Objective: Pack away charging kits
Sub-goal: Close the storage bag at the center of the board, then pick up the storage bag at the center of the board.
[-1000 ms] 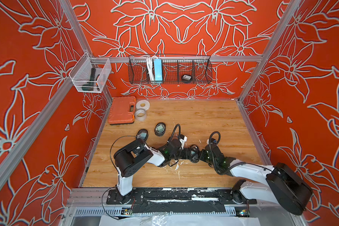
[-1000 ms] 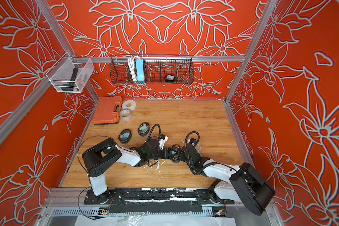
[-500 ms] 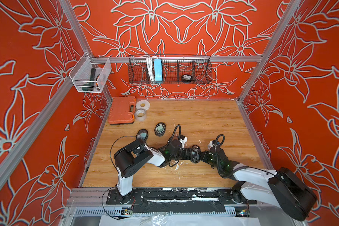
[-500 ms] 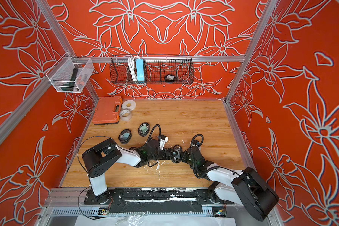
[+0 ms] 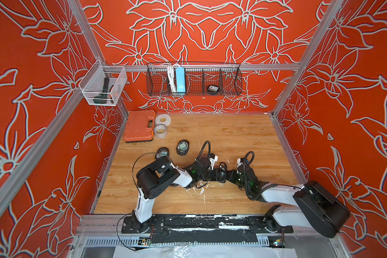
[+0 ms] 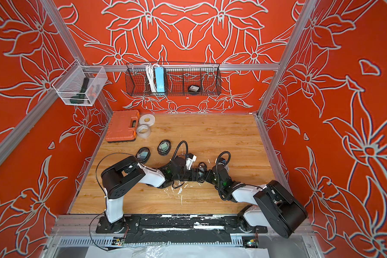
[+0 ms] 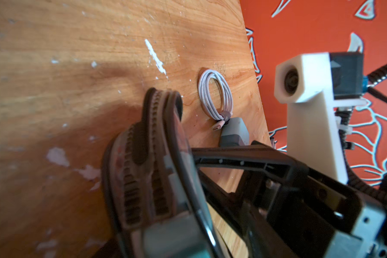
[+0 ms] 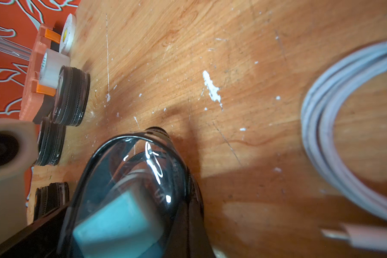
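Both arms reach low over the middle of the counter (image 5: 244, 134) and meet at one black-rimmed clear oval case, case A (image 8: 132, 169). Through its clear lid a teal adapter (image 8: 119, 221) shows inside.

Right end effector (image 5: 231, 175): fingers fully together, tips against the rim of case A in the left wrist view. I cannot tell whether they pinch the rim or only press on it.

Left end effector (image 5: 219, 174): case A fills the space at its tips. Its own fingers are blurred and mostly hidden, so neither its opening nor any grip can be read.

One kit lies loose on the counter just beyond case A, near the right arm. Its coiled white cable (image 7: 216, 93) touches the loose adapter (image 7: 234, 131), which looks grey in this light.

Case B (image 5: 182, 147) and case C (image 5: 163, 152) sit on the counter between the left arm and an orange toolbox (image 5: 139, 125). Case D (image 5: 212, 88) lies on the counter under the left arm.
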Action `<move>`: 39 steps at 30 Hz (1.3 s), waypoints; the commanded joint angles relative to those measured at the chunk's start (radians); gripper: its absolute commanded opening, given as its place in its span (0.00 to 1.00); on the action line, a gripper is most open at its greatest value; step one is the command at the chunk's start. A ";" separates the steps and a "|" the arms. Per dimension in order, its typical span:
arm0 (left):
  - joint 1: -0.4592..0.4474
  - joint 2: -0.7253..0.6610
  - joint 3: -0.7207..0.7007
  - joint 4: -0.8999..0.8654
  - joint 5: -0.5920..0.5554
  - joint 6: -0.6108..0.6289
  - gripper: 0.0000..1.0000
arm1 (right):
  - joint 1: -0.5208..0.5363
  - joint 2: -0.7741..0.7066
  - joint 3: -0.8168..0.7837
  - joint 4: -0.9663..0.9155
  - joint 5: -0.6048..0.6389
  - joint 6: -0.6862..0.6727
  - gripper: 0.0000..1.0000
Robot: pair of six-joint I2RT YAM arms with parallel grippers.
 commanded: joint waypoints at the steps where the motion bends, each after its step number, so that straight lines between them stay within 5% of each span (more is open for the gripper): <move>1: -0.005 0.040 -0.015 -0.164 0.002 0.021 0.63 | -0.003 0.058 -0.021 -0.224 -0.012 -0.034 0.00; 27: 0.097 0.122 0.197 -0.570 -0.009 0.113 0.63 | -0.005 0.005 0.042 -0.335 0.017 -0.098 0.00; 39: 0.097 0.175 0.209 -0.573 -0.003 0.128 0.35 | -0.006 0.012 0.053 -0.333 0.015 -0.101 0.00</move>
